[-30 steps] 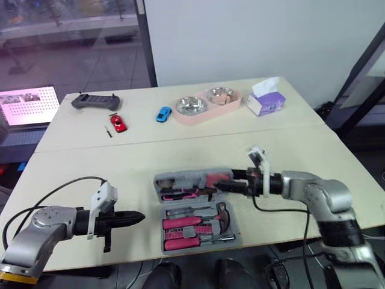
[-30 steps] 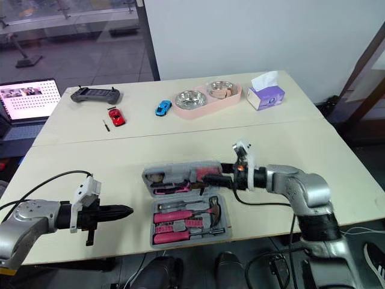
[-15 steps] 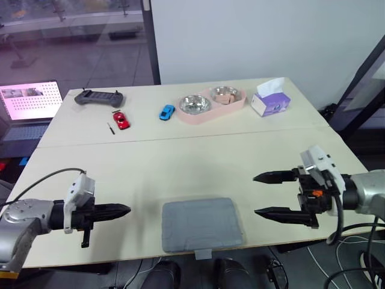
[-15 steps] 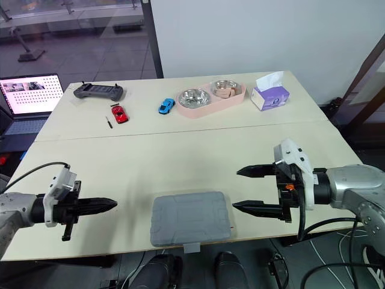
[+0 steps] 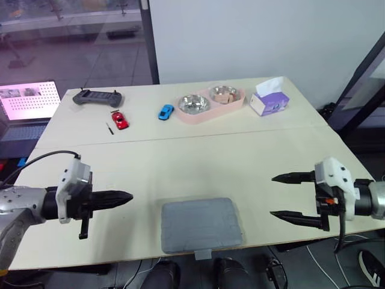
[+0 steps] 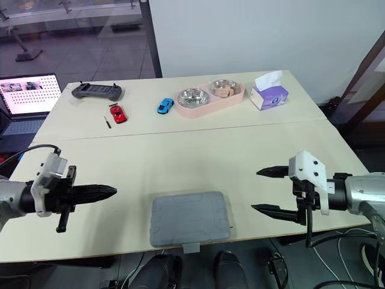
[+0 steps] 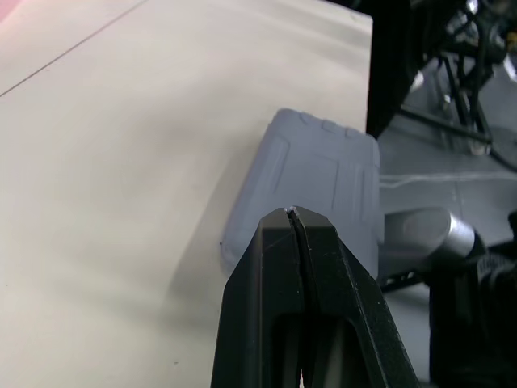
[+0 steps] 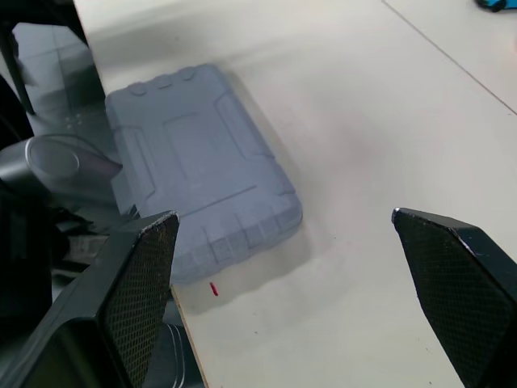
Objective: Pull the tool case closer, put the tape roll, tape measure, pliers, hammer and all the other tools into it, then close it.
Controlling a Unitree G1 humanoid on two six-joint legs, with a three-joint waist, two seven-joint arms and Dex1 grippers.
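The grey tool case (image 5: pixel 201 224) lies shut and flat at the table's front edge, its latch tab hanging over the edge. No loose tools lie around it. My left gripper (image 5: pixel 127 197) is shut and empty, pointing toward the case from its left and a short way clear of it. My right gripper (image 5: pixel 273 195) stands wide open to the right of the case, empty and apart from it. In the left wrist view the shut fingertips (image 7: pixel 292 213) point at the case (image 7: pixel 323 182). In the right wrist view the case (image 8: pixel 202 170) lies ahead between the spread fingers (image 8: pixel 141 283).
On the far half of the table are a black game controller (image 5: pixel 96 97), a red toy car (image 5: pixel 119 121), a blue toy car (image 5: pixel 164 112), a pink double bowl (image 5: pixel 210 103) and a purple tissue box (image 5: pixel 268 102). A laptop (image 5: pixel 27 102) stands off the table's left.
One second ago the case lay open with tools inside and my right gripper at its lid. It is now shut, and the right gripper has drawn back to the right, open.
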